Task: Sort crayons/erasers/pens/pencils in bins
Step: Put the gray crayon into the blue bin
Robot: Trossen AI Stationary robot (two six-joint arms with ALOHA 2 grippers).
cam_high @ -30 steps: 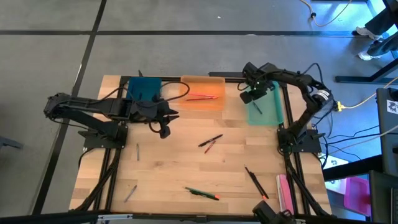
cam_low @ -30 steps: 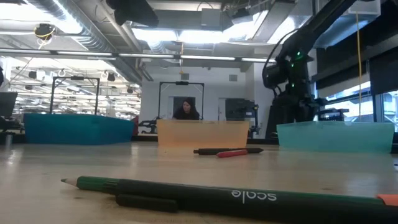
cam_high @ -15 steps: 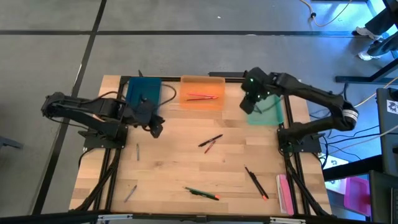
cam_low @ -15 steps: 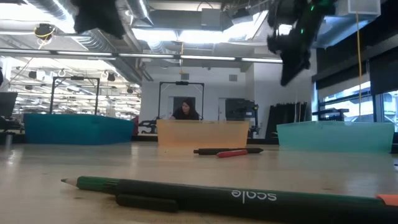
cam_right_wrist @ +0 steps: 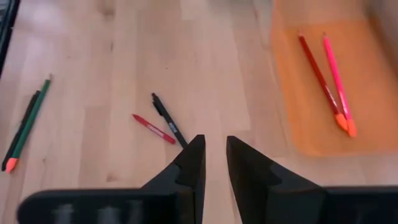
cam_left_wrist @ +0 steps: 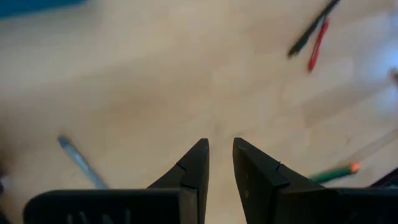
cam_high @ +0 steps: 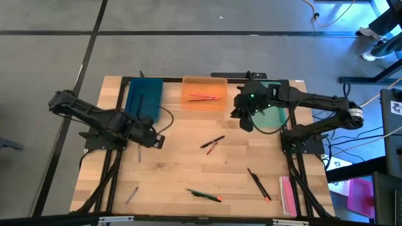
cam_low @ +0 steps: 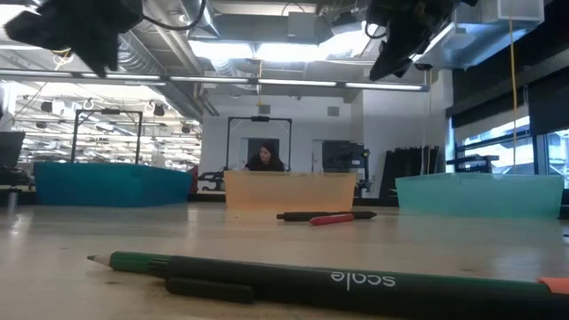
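Observation:
My left gripper point(cam_high: 154, 139) is slightly open and empty above bare wood, near a grey pencil point(cam_high: 139, 152), which also shows in the left wrist view point(cam_left_wrist: 81, 165). My right gripper point(cam_high: 245, 119) is slightly open and empty, high over the table beside the mint green bin point(cam_high: 274, 116). A black pen point(cam_right_wrist: 168, 118) and a red crayon point(cam_right_wrist: 149, 127) lie on the wood ahead of it. The orange bin point(cam_high: 204, 85) holds two red sticks point(cam_right_wrist: 323, 74). The teal-blue bin point(cam_high: 143, 94) holds a dark stick.
A green pencil beside a black pen point(cam_high: 204, 195) lies near the front edge, large in the low view point(cam_low: 311, 276). Black sticks, one with an orange-red end point(cam_high: 257, 183), lie front right. A grey stick point(cam_high: 131, 194) lies front left. A person sits far behind the table.
My right gripper has risen beside the mint green bin. My left gripper has drawn back from beside the teal-blue bin toward the near edge and left. No stick on the table has moved.

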